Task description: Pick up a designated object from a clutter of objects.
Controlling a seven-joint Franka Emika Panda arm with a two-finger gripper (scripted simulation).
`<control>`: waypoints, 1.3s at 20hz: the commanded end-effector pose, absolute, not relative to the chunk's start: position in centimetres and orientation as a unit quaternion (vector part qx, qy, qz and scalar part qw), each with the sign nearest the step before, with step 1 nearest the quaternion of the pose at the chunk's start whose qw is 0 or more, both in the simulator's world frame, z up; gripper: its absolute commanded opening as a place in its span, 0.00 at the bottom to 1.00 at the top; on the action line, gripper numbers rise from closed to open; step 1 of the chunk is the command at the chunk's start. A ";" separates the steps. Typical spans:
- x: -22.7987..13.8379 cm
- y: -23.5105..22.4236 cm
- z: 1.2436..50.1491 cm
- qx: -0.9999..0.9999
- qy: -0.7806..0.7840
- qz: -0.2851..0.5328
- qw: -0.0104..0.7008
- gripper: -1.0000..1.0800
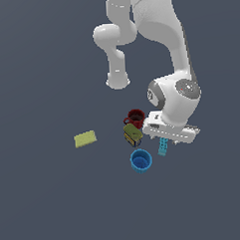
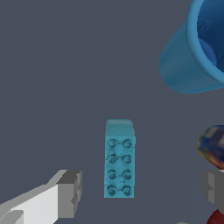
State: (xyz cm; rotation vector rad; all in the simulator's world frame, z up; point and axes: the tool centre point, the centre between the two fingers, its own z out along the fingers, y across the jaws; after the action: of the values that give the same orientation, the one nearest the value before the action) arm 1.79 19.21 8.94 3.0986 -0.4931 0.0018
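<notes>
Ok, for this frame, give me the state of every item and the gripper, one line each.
Gripper: open, fingers either side of the brick, not touching it.
Teal brick: lying flat, studs up, not yet picked up.
Blue cup: upright, open end up, free.
Red mug: upright, right beside the can.
Olive can: on its side, it seems.
Yellow-green sponge: flat, apart from the rest.

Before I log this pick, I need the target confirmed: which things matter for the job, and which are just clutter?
Job:
teal brick
gripper, open, fingers either side of the brick

Lying about:
blue cup
red mug
olive can
yellow-green sponge
</notes>
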 end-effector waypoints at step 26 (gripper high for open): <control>1.1 20.7 2.2 0.986 -0.168 0.000 0.000 0.96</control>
State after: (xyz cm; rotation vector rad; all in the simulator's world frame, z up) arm 1.03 20.64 2.33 3.0963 -0.5272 -0.0019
